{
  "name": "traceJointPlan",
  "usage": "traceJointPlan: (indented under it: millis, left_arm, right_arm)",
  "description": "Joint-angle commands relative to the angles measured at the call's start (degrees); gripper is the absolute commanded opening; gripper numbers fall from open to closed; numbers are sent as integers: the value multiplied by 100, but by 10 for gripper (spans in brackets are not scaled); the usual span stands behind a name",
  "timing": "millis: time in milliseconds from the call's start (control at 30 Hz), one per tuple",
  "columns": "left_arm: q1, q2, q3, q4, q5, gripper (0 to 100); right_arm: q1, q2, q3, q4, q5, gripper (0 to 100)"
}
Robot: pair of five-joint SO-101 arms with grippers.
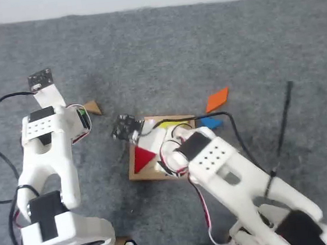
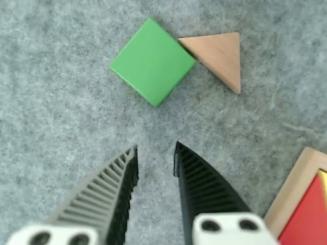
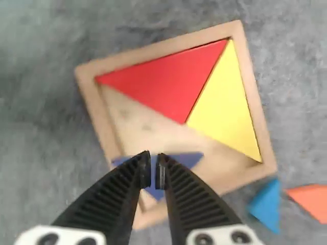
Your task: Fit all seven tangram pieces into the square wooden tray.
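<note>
Grey carpet (image 1: 162,52) covers the table, with a pale strip of wall along its far edge.

The left gripper (image 2: 156,166) hovers over bare carpet, its grey finger (image 2: 110,184) and black finger (image 2: 202,184) spread with a clear gap between the tips, holding nothing. Ahead of the tips, apart from them, lies the green square (image 2: 152,61). The plain wooden triangle (image 2: 218,56) sits just beside it, corner to corner, on the black finger's side. Farther out on that same side shows a corner of the square wooden tray (image 2: 291,196).

The right gripper (image 3: 153,171) is over the near edge of the tray, its two black fingers (image 3: 125,191) almost pressed together with only a thin slit between them. The tips sit on a violet-blue triangle (image 3: 186,159), which sticks out to either side of them and overlaps the tray floor and rim; whether they actually grip it cannot be told. Beyond the tips, inside the tray, the red triangle (image 3: 168,81) and the yellow triangle (image 3: 225,109) lie flat, short edges meeting. Outside the tray, off to one side of the fingers, a light blue triangle (image 3: 265,204) rests on the carpet with an orange piece (image 3: 309,199) near it.
</note>
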Motion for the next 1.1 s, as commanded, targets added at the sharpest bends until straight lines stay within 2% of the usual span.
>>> traceJointPlan:
  millis: [0,133,300,567,733,900,1067]
  left_arm:
    - [-44,-387,-66,18,-26,111]
    - [-44,-387,-57,18,-26,111]
    - [-44,-387,-57,18,-26,111]
    - [-44,-387,-57,18,-26,111]
    - [-44,-387,-66,18,-35,111]
    - [-44,-387,-75,18,-44,111]
    - [-88,-396,-92,62,-9,111]
  right_arm:
    - [57,585,-167,-629,-466,23]
    - [84,1191,-193,-699,-457,23]
    - [523,1323,-229,-690,-448,23]
    - [857,1376,-985,497,-448,26]
    - [840,1174,-1046,611,-448,24]
    - [1086,356,-976,875,-448,24]
    - [1525,-602,9,-84,-457,24]
